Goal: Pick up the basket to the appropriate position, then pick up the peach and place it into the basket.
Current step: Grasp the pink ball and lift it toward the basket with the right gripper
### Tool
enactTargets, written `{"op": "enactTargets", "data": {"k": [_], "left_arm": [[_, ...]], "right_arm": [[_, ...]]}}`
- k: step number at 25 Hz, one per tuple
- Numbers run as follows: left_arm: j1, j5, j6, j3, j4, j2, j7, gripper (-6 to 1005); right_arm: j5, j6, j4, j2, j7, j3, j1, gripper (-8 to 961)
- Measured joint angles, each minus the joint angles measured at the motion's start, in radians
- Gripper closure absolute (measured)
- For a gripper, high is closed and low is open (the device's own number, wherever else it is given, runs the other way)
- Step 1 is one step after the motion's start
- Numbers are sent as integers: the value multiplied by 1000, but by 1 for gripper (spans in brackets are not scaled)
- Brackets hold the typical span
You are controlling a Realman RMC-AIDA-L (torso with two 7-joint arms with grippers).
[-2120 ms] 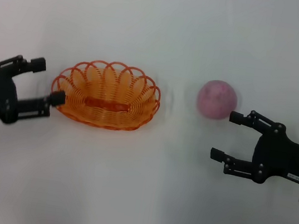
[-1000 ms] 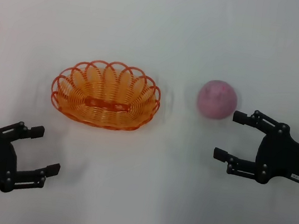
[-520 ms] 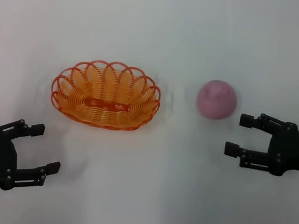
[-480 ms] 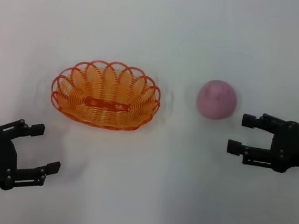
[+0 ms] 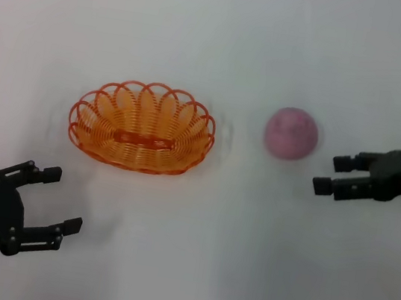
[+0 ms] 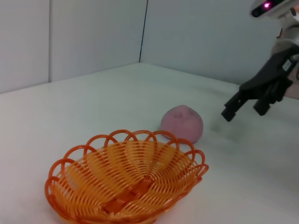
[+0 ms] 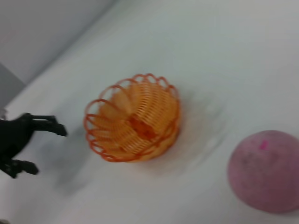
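A white tabletop (image 5: 217, 39) carries everything here, and the basket serves as the landmark for the rest.

The basket (image 5: 142, 127) is an oval of looped orange wire with a scalloped rim and a flat solid strip along its base. It sits upright on the tabletop and holds nothing; its weave and base strip show clear through from the left wrist view (image 6: 126, 179) and the right wrist view (image 7: 134, 116).

The left gripper (image 5: 51, 197) hovers nearer the robot than the basket and off to the basket's left, well apart from it, with its two fingers spread wide and nothing between them.

The right gripper (image 5: 333, 174) is far to the basket's right, beyond the peach, its fingers spread and pointing back toward the basket, holding nothing.

The peach (image 5: 291, 133), round and mottled pink-purple, rests on the tabletop to the basket's right, outside it, between the basket and the right gripper and near that gripper's fingertips without touching them.
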Motion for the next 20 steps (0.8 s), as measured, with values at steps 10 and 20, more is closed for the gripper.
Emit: {"op": "enactTargets", "data": {"k": [10,20], "left_arm": [[0,0,2,1,-2,0,-1,115],[-3,-2,2,0,-2,0,-4,116]], "right_arm": [[-183,-36,-133,1,42,-5,97,15],[-337,-74,-244,13,44,-7,212,20]]}}
